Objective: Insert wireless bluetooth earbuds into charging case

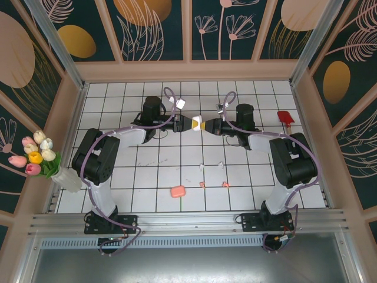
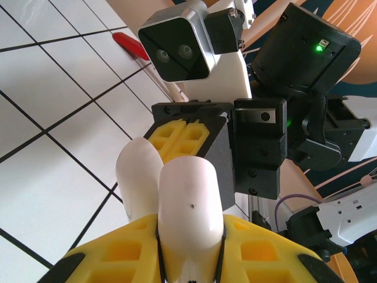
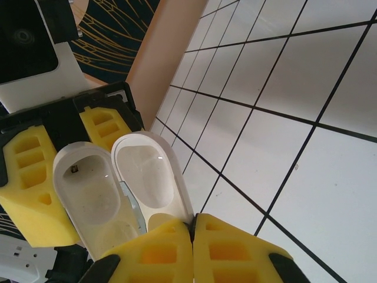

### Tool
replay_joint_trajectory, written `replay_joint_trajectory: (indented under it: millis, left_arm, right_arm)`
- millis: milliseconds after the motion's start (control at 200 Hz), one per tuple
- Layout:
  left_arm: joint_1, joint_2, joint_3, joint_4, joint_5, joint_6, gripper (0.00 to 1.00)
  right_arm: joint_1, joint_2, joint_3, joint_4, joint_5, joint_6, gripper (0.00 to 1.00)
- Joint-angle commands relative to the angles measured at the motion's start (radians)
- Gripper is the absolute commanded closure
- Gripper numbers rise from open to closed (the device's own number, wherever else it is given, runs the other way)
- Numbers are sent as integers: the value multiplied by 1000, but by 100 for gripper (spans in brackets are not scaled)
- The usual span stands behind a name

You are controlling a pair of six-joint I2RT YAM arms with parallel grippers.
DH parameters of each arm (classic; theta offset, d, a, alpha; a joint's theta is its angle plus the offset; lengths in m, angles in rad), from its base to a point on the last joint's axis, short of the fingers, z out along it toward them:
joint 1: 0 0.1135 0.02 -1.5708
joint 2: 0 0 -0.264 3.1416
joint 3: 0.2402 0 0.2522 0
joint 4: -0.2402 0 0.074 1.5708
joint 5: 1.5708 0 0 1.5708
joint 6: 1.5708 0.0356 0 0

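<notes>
1. The white charging case (image 1: pixel 197 123) hangs above the far middle of the tiled bench (image 1: pixel 147 171), right between the two hands. The left hand (image 1: pixel 189 124) pinches its body between yellow fingers, and the lid stands swung open.
2. The right hand (image 3: pixel 192 236) has its fingers pressed together, the tips meeting the edge of the open lid. Whether they nip that edge cannot be told.
3. One white earbud (image 1: pixel 202 167) and a second white earbud (image 1: pixel 221 165) lie on the bench nearer the arm bases. One pink earbud (image 1: pixel 202 184) and a second pink earbud (image 1: pixel 225 184) lie just nearer than those. All four are well apart from both hands.
4. The earbuds are mere specks from above, so their pose is unclear. In the left wrist view, the left hand's fingers cover the lower end of the case.
5. A pink charging case (image 1: pixel 177 191) lies closed, left of the pink earbuds. A red tool (image 1: pixel 285 117) lies at the far right, and a vase of tulips (image 1: pixel 40 158) stands at the left edge.
</notes>
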Motion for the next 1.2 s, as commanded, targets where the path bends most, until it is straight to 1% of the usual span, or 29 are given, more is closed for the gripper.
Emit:
replay_joint_trajectory:
  millis: [0, 75, 195, 285, 390, 485, 566, 651, 711, 786, 811, 911, 1031, 1126, 1191]
  left_arm:
    - [-5, -27, 21, 41, 7, 12, 80]
    - [-5, -29, 19, 35, -2, 17, 73]
    - [-6, -33, 13, 32, -28, 24, 56]
    - [-6, -47, -2, 43, -73, 30, 44]
    - [-6, -59, -4, 47, -104, 33, 38]
    - [-4, -70, 5, 15, -126, 57, 33]
    - [0, -88, 22, -52, -142, 103, 29]
    - [8, -109, 57, -178, -166, 183, 23]
    - [16, -119, 91, -274, -184, 242, 12]
    - [29, -125, 144, -401, -212, 320, 7]
    - [33, -125, 160, -438, -223, 340, 2]
    - [40, -113, 246, -600, -290, 437, 1]
    - [40, -81, 361, -781, -426, 517, 2]
    - [40, -78, 385, -814, -540, 548, 2]
    - [40, -96, 367, -801, -553, 617, 2]
  right_arm:
    - [18, -6, 47, -7, -18, -17, 98]
    - [18, -14, 52, -23, -5, -28, 100]
    - [18, -34, 65, -85, 33, -60, 100]
    - [18, -47, 80, -154, 74, -100, 100]
    - [18, -60, 97, -214, 119, -134, 100]
    - [16, -65, 116, -268, 160, -165, 100]
    - [16, -66, 138, -323, 194, -200, 100]
    - [14, -61, 172, -391, 228, -248, 100]
    - [11, -52, 202, -441, 247, -287, 100]
    - [10, -34, 248, -524, 283, -354, 100]
    - [11, -28, 268, -554, 298, -380, 100]
    - [13, 5, 341, -671, 359, -487, 100]
    - [11, 34, 405, -762, 416, -582, 100]
    - [11, 47, 439, -799, 455, -644, 100]
    - [11, 58, 459, -817, 478, -681, 100]
